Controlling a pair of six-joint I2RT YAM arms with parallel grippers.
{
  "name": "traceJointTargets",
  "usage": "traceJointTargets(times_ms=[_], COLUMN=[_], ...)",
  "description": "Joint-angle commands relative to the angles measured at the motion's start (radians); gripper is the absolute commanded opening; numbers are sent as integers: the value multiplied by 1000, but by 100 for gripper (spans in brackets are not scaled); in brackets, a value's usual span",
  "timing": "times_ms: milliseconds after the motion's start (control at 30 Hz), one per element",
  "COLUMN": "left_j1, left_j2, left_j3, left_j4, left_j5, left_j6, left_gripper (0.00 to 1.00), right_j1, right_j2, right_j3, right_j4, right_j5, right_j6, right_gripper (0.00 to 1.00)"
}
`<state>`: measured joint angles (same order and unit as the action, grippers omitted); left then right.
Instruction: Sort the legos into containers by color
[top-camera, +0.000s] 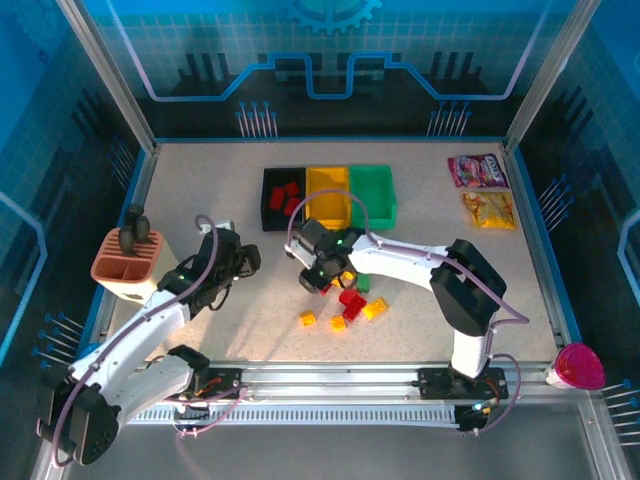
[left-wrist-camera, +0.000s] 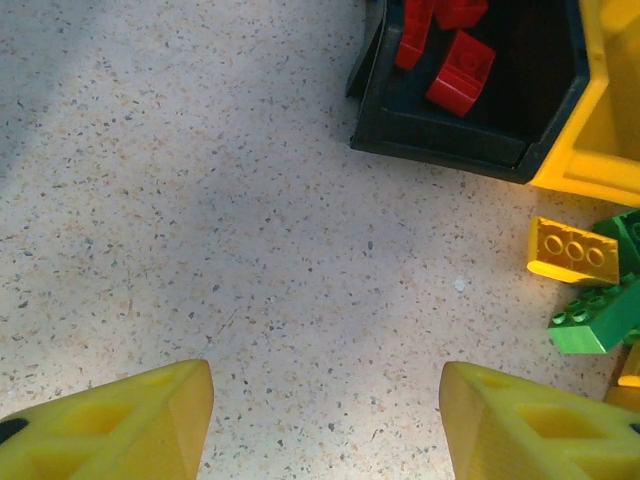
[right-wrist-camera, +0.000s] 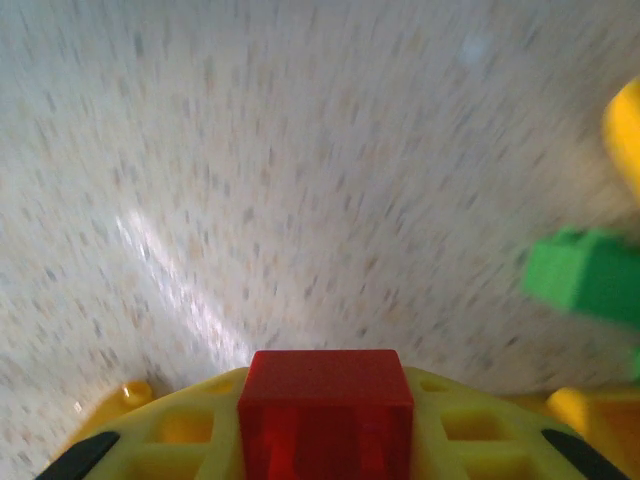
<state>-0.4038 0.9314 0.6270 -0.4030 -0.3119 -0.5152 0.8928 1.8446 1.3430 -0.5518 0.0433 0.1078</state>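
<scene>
The yellow bin (top-camera: 328, 195) sits in the middle of a joined row on the table (top-camera: 200, 180). The black bin (top-camera: 272, 200) touches its left side and the green bin (top-camera: 372, 192) touches its right. Several red legos (top-camera: 288, 195) lie in the black bin.

The right hand (top-camera: 322, 272) hangs just in front of the yellow bin, on the side toward the arm bases. It is clenched on a single red lego (right-wrist-camera: 325, 415) held squarely between its yellow fingers (right-wrist-camera: 450, 395); its wrist view is smeared with blur.

Farther out in front of the yellow bin, past that hand, the loose legos (top-camera: 350, 300) lie scattered in red, yellow and green.

The left hand (left-wrist-camera: 325, 395) is to the front-left of the yellow bin, out past the black bin's near corner. It is released, with its fingers spread over bare table.

In its wrist view a yellow brick (left-wrist-camera: 572, 250) and a green brick (left-wrist-camera: 590, 322) lie just in front of the yellow bin.

Two snack packets (top-camera: 478, 170) lie well to the right of the yellow bin, beyond the green bin. A terracotta holder (top-camera: 125, 262) stands far to its front-left.
</scene>
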Motion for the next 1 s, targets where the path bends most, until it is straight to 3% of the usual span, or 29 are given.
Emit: traceJointTargets(times_ms=[0,467,967], left_j1=[-10,-71,-117], left_j2=[-24,-149,-193], left_j3=[-23,-121,-118], left_j4=[-5,-48,-97], left_j5=[17,17,-10], left_j6=[3,-75,-90], left_gripper=[62,62,61], right_j1=[-37,-202,-218], right_j2=[-3,326,600], right_j3=[113,555,934], right_j4=[32,85,72], right_j5=[-48,-223,-198], right_j6=[-10,48,84], right_gripper=[31,32,33])
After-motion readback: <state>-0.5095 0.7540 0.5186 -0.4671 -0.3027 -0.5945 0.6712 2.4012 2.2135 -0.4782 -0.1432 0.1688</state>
